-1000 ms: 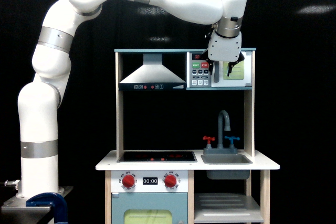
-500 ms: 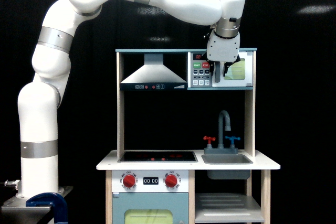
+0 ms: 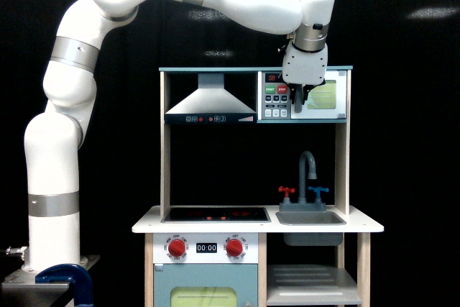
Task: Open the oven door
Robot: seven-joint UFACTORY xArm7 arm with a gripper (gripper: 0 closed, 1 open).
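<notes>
The oven door [image 3: 325,95] is the small white-framed door with a pale yellow-green window, high on the toy kitchen's upper shelf at the exterior view's right. It looks flush with its frame. Its grey vertical handle [image 3: 297,106] runs along the door's left edge, beside the button panel [image 3: 274,101]. My gripper [image 3: 300,98] hangs down from the white wrist right at that handle, its dark fingers overlapping the bar. The fingers are closed on either side of it.
A grey range hood [image 3: 210,101] fills the shelf left of the panel. Below are the counter [image 3: 144,225] with a hob, a grey faucet [image 3: 307,169] and a sink [image 3: 309,218]. A larger light-blue door [image 3: 205,278] sits at the bottom. A blue clamp [image 3: 66,281] holds my base.
My gripper has closed on the handle at the door's left edge. The toy kitchen has shifted slightly right.
</notes>
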